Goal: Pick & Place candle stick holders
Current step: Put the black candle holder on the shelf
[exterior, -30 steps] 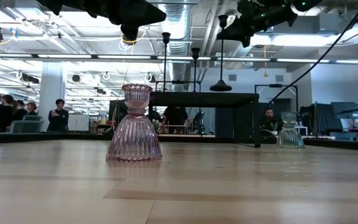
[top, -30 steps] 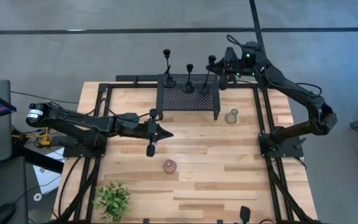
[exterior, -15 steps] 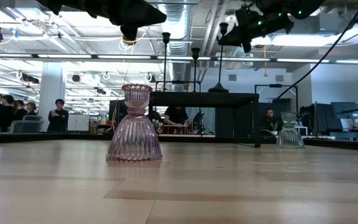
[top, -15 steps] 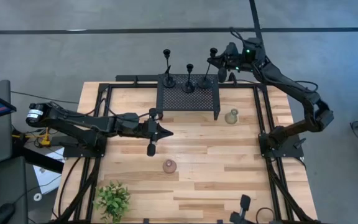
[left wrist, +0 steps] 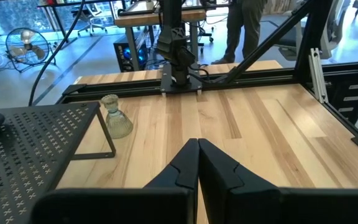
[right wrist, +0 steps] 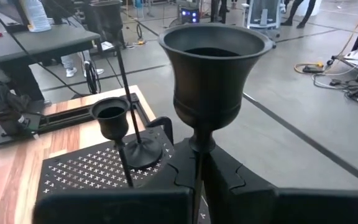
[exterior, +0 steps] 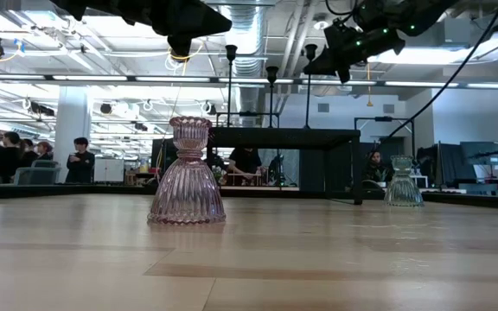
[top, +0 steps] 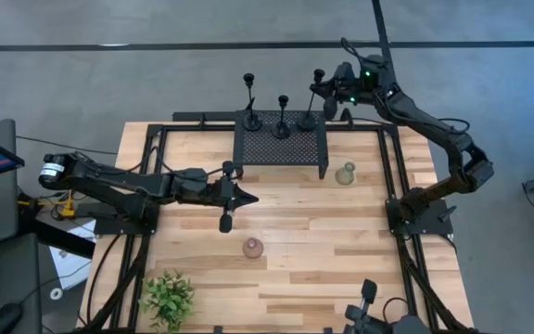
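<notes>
Three black candlesticks show at the black perforated stand (top: 281,148) at the table's far side. The tallest (top: 248,100) and a shorter one (top: 283,117) stand on it by their round bases. My right gripper (top: 328,95) is shut on the third candlestick (top: 315,97) over the stand's right end. Its cup (right wrist: 215,68) fills the right wrist view. My left gripper (top: 248,198) is shut and empty above the table's middle left. My right gripper pinches the candlestick's thin stem (right wrist: 196,163) between its two fingers, just under the top cup. The fingers come from the table's right, slanting a little downward, and lie across the stem. The candlestick stands upright, its base (top: 310,121) at the stand's top; whether it rests there I cannot tell.
A pink ribbed glass holder (top: 253,247) stands on the table's middle near part. A clear glass holder (top: 345,173) stands right of the stand. A leafy green plant (top: 168,297) is at the near left corner. People stand in the room beyond the table.
My right gripper has gone down a little and toward the table's far edge with the candlestick. The candlestick has come down from above the stand to the stand's top at its right end, and has stayed about upright.
</notes>
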You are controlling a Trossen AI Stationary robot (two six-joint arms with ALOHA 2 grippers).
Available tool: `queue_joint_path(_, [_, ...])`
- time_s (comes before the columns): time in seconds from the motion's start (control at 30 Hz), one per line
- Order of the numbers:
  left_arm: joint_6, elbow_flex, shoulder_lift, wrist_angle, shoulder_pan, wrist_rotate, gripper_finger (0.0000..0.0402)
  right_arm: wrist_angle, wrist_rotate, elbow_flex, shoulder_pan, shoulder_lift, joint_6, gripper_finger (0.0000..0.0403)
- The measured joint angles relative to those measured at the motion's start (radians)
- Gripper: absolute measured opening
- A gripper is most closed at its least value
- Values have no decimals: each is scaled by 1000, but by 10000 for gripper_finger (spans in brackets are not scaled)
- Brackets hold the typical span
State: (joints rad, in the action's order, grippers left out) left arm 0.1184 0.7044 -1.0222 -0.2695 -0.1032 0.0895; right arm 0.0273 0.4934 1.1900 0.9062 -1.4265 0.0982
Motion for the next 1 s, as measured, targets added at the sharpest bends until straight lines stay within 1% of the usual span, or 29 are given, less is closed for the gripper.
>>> queue_joint_path(1.0, [0,0,0,2,0,0,8,21,3,0,6,-2,6,0])
